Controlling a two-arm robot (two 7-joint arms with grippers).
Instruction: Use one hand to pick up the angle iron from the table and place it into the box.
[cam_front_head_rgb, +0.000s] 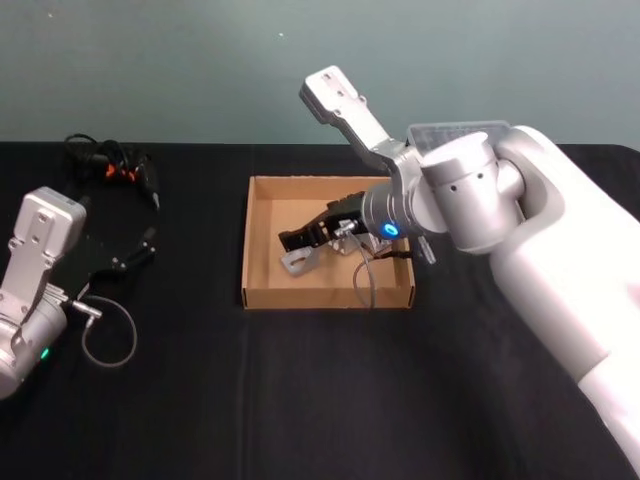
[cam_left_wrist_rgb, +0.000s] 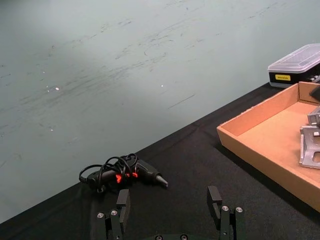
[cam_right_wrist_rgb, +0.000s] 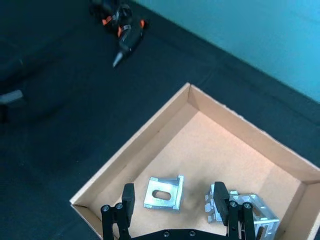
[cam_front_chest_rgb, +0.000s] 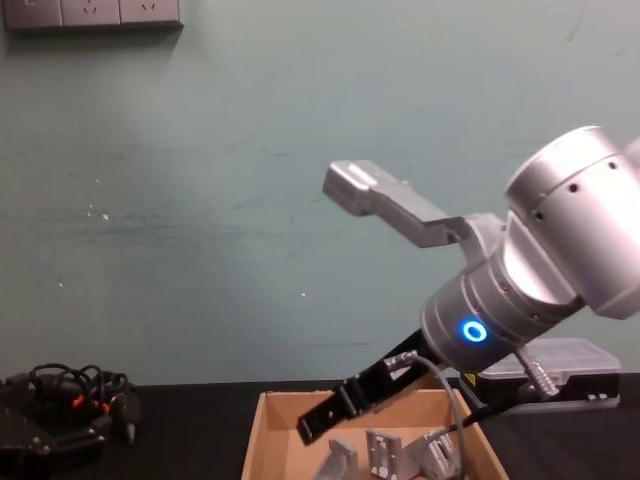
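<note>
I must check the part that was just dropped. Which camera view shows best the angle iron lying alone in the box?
The right wrist view: the angle iron lies unobstructed on the box floor, slot visible, between the open right pincer fingers. The head view shows it small under the pincer; the chest view only side-on.

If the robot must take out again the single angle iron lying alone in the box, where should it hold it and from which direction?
Probably from above, closing on the upright flange. The single angle iron lies on the floor of the box with its slotted face flat and one thin flange standing up at its edge. That flange offers two opposed faces. The right claw is open above it; the other brackets sit apart, leaving room.
</note>
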